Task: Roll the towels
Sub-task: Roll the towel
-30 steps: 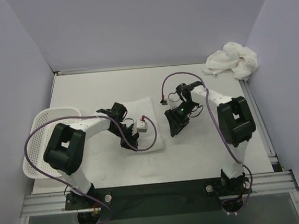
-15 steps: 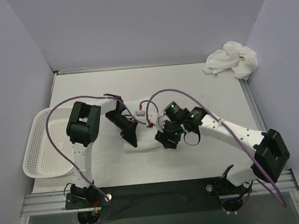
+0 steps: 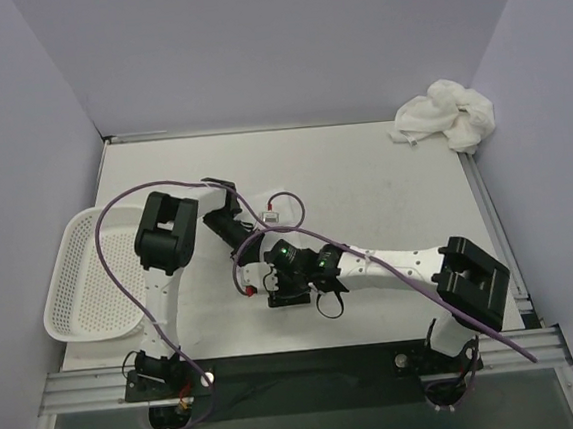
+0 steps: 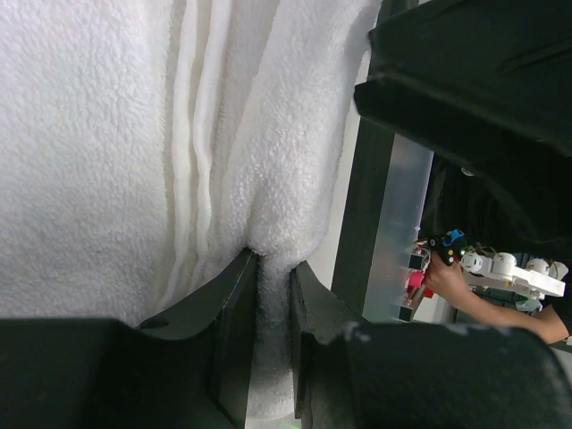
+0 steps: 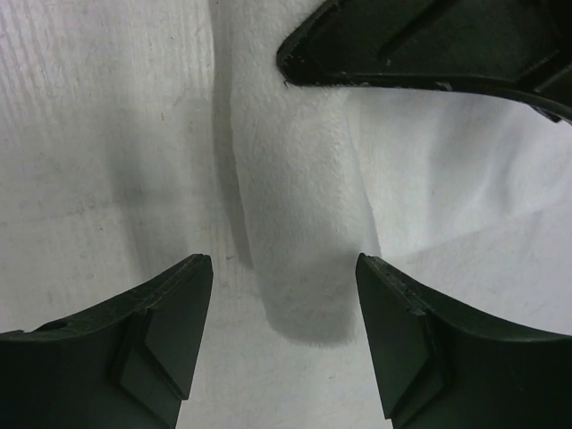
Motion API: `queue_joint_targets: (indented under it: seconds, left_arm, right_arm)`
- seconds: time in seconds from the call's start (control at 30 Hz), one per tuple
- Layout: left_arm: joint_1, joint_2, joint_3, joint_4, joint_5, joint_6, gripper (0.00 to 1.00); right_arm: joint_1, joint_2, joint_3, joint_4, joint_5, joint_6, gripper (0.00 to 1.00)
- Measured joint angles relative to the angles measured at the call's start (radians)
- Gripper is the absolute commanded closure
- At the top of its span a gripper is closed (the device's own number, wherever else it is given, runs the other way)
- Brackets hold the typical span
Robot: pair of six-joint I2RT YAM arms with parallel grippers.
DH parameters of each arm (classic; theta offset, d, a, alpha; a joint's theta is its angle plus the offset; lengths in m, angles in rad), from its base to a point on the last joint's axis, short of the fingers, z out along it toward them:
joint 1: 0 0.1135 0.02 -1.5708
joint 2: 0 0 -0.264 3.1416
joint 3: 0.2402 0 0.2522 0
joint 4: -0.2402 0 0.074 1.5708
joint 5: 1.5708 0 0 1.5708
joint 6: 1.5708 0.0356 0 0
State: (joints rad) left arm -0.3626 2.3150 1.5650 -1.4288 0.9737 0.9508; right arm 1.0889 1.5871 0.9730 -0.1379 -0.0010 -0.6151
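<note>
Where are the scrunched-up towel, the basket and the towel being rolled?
Scrunched-up towel (image 3: 446, 115): top view, middle of the heap.
Basket (image 3: 72, 288): top view, bare mesh floor.
Towel being rolled (image 4: 89, 152): left wrist view, fluffy flat side.

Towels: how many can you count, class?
2: a crumpled towel at the far right corner; a second towel pinched in the left gripper, mid-table. Others may be hidden.
</note>
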Motion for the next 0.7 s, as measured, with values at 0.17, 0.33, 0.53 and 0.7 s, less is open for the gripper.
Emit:
queue_joint_targets:
  seconds: [0.17,0.33,0.53,0.7]
  left_arm:
    - [0.000,0.005,0.006,-0.006,-0.001,-0.007,0.78]
    - [0.003,0.000,-0.006,0.010,0.000,-0.034,0.65]
    - [0.043,-0.108,-0.118,0.140,0.016,-0.091,0.52]
    - [0.130,-0.220,-0.209,0.313,0.016,-0.130,0.43]
  right_arm:
    - [-0.003,0.080,-0.016,0.068,0.003,-0.061,0.65]
    - [-0.034,0.107,-0.035,0.118,-0.020,-0.079,0.92]
    - [-0.098,0.117,0.023,0.037,-0.180,-0.029,1.00]
    - [-0.171,0.154,0.102,-0.068,-0.362,0.036,1.00]
